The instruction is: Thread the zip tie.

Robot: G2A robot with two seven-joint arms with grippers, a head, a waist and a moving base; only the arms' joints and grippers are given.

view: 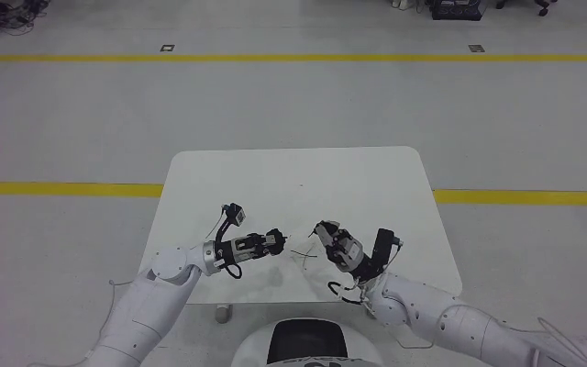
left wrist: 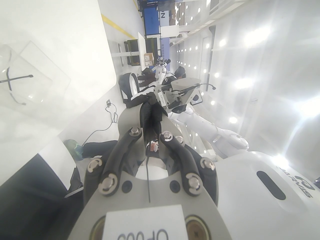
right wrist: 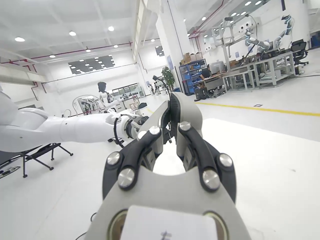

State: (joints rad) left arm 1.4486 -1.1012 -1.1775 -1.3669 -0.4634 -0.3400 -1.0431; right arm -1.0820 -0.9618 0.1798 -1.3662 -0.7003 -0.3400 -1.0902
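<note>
While both arms hang over the near part of the white rounded table (view: 367,174), each holds a thin black nylon zip tie (left wrist: 148,176), apparently off the surface.

Left gripper (left wrist: 150,112): fingers clamped together on the strap, whose free length runs back over the palm toward the wrist.

Right gripper (right wrist: 172,108): fingers likewise pressed together, with a short black strip showing between them. This is judged to be a separate tie, whose free end with a small dark head shows past the fingertips.

In the top view the two grippers are near each other, tips facing.

Handling: each zip tie is very light, narrow and springy. It should bend readily across its flat face and is probably smooth enough to slip in a loose pinch. Hold close behind the tip so that little unsupported strap can flex. Hold the head end just beside the slot, leaving the opening uncovered. Misalignment, not force, is the probable difficulty
</note>
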